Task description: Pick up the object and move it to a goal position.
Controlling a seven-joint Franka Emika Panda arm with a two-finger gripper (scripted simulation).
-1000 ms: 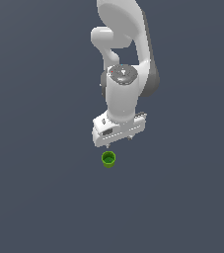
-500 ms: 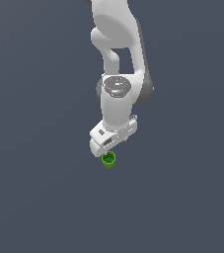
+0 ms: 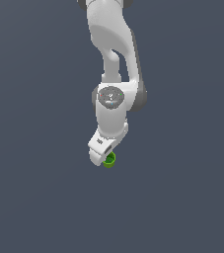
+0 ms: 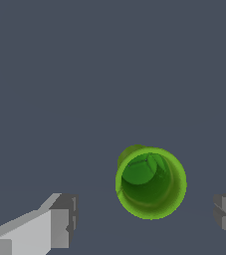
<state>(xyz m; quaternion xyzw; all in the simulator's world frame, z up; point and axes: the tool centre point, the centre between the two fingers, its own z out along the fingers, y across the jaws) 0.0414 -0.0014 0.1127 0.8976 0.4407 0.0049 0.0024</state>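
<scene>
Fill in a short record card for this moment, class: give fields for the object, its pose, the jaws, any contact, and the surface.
object: small green cup, hollow, darker inside
pose: upright, opening facing the wrist camera
gripper: white gripper above the cup, jaws open, one finger on each side of it
contact: none visible; gaps on both sides of the cup
exterior view: cup partly hidden by the gripper
surface: plain dark grey floor
task stage: cup not yet grasped

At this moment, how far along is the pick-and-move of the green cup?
Done: the gripper is lined up over the green cup, fingers open on either side. In hand: closing in for the grasp; no contact shows. Left: close, lift and carry it to the goal, which no view shows.
</scene>
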